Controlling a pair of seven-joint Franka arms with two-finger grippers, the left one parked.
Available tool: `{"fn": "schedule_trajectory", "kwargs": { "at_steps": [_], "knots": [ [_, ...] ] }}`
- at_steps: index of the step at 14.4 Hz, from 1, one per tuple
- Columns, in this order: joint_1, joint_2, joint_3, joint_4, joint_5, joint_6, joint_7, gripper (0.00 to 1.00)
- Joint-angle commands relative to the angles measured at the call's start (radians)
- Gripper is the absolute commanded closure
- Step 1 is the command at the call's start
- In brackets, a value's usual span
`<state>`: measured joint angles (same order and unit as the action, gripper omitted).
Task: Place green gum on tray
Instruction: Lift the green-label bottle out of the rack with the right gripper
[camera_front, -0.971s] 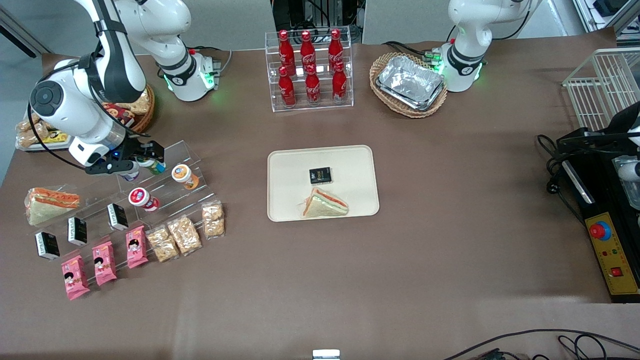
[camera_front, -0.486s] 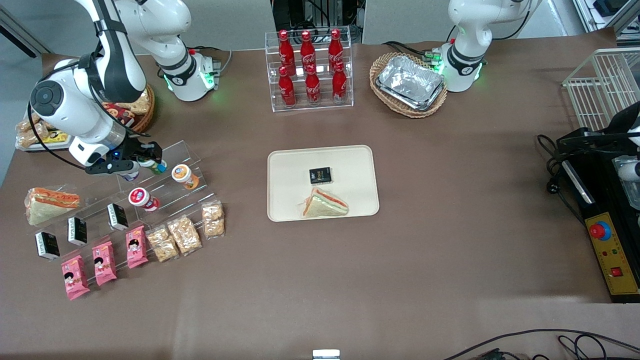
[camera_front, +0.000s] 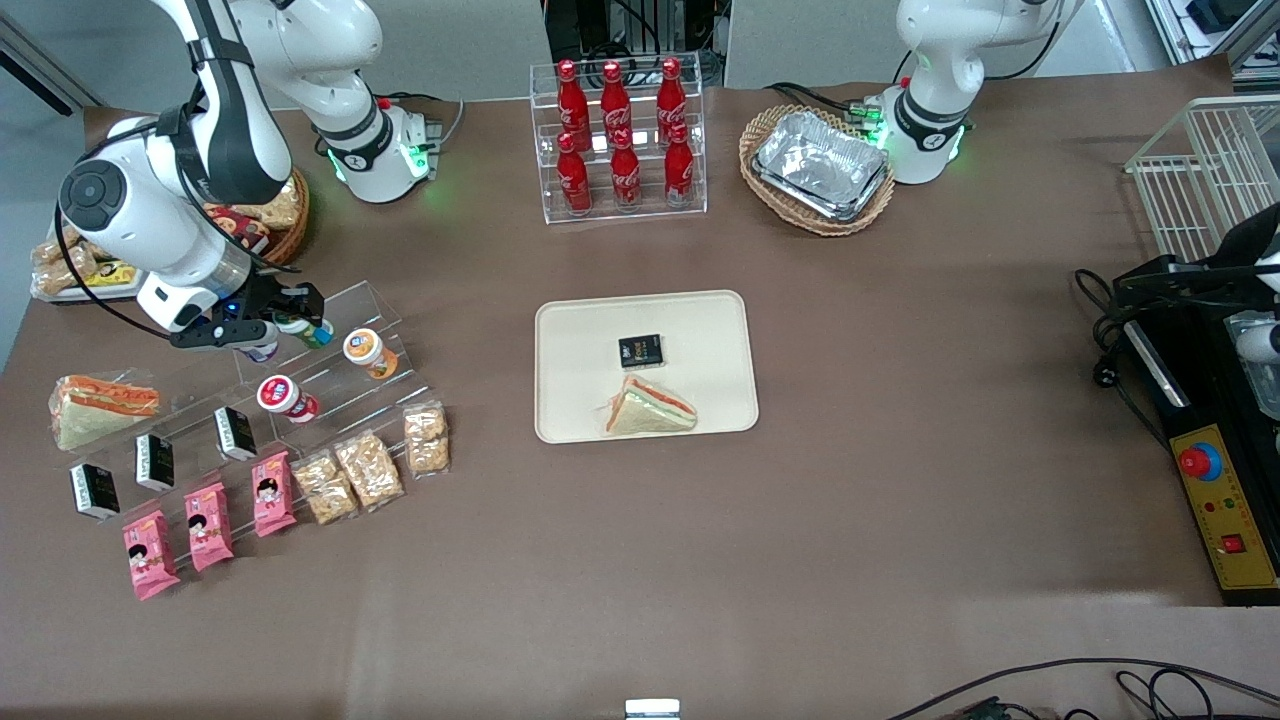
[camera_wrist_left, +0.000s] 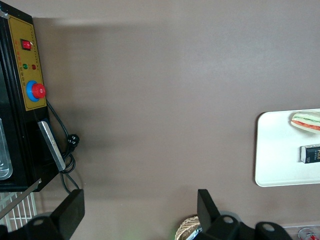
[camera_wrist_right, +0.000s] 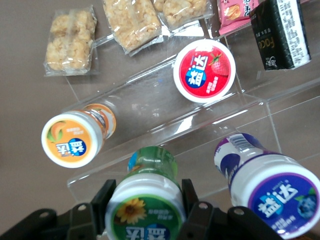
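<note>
Green gum (camera_wrist_right: 146, 206), a small smooth plastic cylinder with white green-rimmed lid, stands on the upper step of the clear acrylic stand (camera_wrist_right: 200, 117), with the end effector (camera_wrist_right: 145, 202) clamped on its lid from either side. Likely risks: the glossy round lid slipping from the fingers during lift, or knocking the blue-lidded bottle (camera_wrist_right: 272, 187) just beside it. The tray (camera_front: 580, 345), flat matte cream with rounded corners, lies well apart toward mid-table.

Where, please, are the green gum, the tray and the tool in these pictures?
green gum (camera_wrist_right: 145, 209): right wrist view, on its white lid.
tray (camera_front: 580, 345): front view, on a bare part of its floor.
tool (camera_wrist_right: 145, 200): right wrist view, midway between its fingertips, shut on the green gum.
</note>
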<state>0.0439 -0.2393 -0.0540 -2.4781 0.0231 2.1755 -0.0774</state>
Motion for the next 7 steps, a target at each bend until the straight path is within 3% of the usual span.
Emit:
{"fn": "schedule_trajectory", "kwargs": {
  "at_steps": [1, 7],
  "knots": [
    [0.004, -0.051, -0.001, 0.103, -0.015, -0.165, -0.005, 0.87],
    [0.025, -0.015, 0.002, 0.456, -0.014, -0.508, -0.001, 0.91]
  ]
}}
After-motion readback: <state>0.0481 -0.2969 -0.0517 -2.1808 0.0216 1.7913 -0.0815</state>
